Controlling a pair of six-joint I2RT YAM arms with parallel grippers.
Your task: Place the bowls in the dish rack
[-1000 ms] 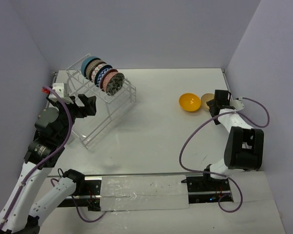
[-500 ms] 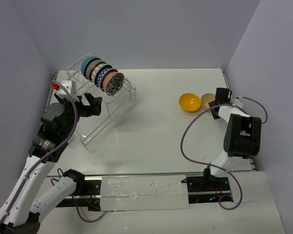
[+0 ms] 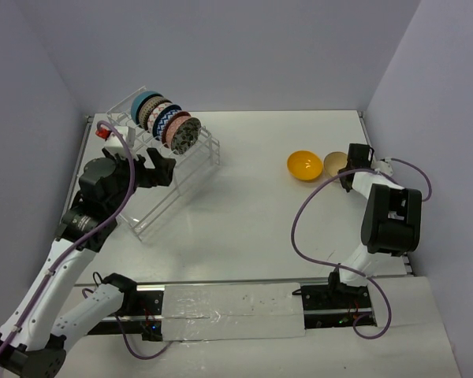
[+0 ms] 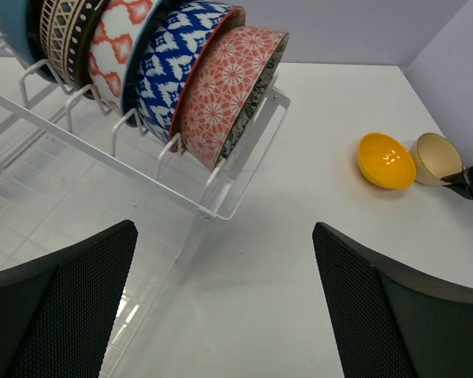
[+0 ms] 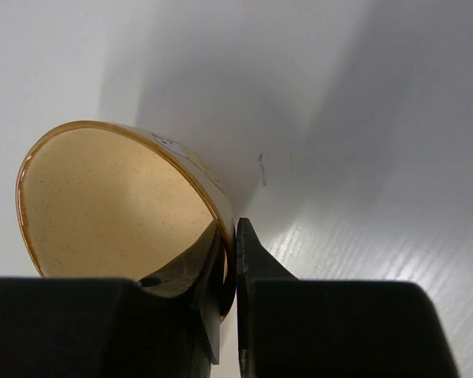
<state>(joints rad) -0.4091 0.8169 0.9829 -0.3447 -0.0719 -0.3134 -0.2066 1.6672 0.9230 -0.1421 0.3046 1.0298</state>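
Several bowls [image 3: 169, 126] stand on edge in the top tier of the white wire dish rack [image 3: 146, 213] at the back left; the left wrist view shows the salmon patterned bowl [image 4: 229, 90] at the row's end beside the blue patterned one [image 4: 181, 71]. My left gripper [image 3: 162, 169] hangs open beside the rack [image 4: 244, 169], nothing between its fingers. An orange-yellow bowl [image 3: 304, 165] sits on the table at the right. Next to it is the tan bowl [image 3: 333, 163], and my right gripper [image 5: 232, 236] is shut on its rim [image 5: 110, 205], one finger inside and one outside.
Purple walls close the table on the left, back and right, and the right wall is close behind the right arm [image 3: 390, 216]. White table surface [image 3: 252, 213] lies between the rack and the two loose bowls.
My right gripper has closed onto the tan bowl's rim. The left arm has swung toward the rack's front, its gripper still open.
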